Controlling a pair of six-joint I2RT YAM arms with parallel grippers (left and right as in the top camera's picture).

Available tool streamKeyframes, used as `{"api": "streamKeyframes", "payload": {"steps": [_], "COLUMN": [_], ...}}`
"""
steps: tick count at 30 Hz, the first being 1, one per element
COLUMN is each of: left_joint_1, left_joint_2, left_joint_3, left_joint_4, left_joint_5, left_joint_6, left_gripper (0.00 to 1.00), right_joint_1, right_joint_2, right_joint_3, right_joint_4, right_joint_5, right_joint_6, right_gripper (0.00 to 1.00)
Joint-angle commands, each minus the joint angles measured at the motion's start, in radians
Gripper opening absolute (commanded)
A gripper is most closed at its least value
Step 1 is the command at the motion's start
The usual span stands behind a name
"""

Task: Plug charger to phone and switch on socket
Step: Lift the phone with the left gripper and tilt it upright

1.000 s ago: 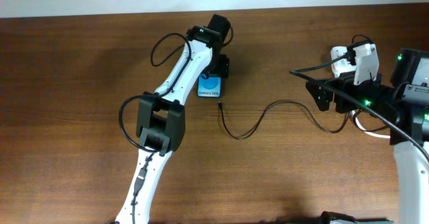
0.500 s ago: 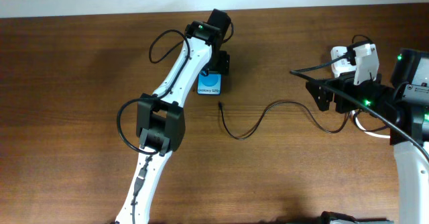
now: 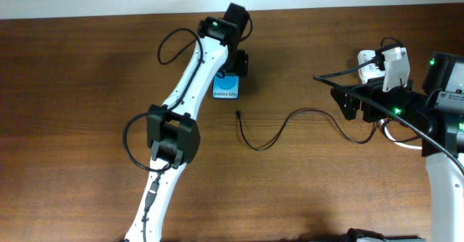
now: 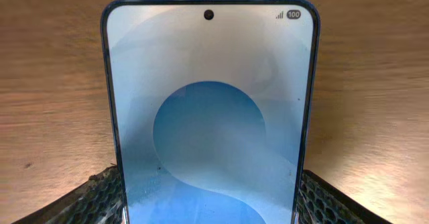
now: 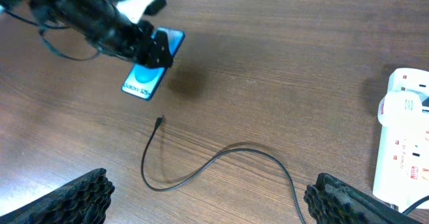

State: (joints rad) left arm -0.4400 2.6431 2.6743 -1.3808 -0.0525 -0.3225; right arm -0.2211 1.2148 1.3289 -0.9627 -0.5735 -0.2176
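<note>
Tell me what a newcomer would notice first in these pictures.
The bright blue phone stands out most, toward the far side of the table, clasped at its sides by the left gripper. Next comes the charger, a thin black cable snaking over the wood, its plug tip lying just short of the phone, unconnected. At the right, the white socket sits beside the right gripper, whose jaws gape on nothing.

The brown wooden bench shows fine grain under a soft satin sheen. The slim blue-screened phone has a smooth, glossy glass face. The thin black charger cable looks matt and rubbery. The white power strip is smooth plastic. The left gripper has black pads with a rough honeycomb texture.
</note>
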Motion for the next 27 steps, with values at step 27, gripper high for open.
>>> {"api": "streamKeyframes", "payload": {"steps": [27], "left_joint_1": [0.083], "left_joint_2": [-0.141], "left_joint_3": [0.324], "left_joint_4": [-0.308], "left_joint_5": [0.058], "left_joint_6": [0.025], "left_gripper": [0.0], "right_joint_1": [-0.002], "right_joint_2": [0.005], "right_joint_3": [0.021], "right_joint_4": [-0.014], "right_joint_5": [0.006], "right_joint_6": [-0.011], "right_gripper": [0.98]}}
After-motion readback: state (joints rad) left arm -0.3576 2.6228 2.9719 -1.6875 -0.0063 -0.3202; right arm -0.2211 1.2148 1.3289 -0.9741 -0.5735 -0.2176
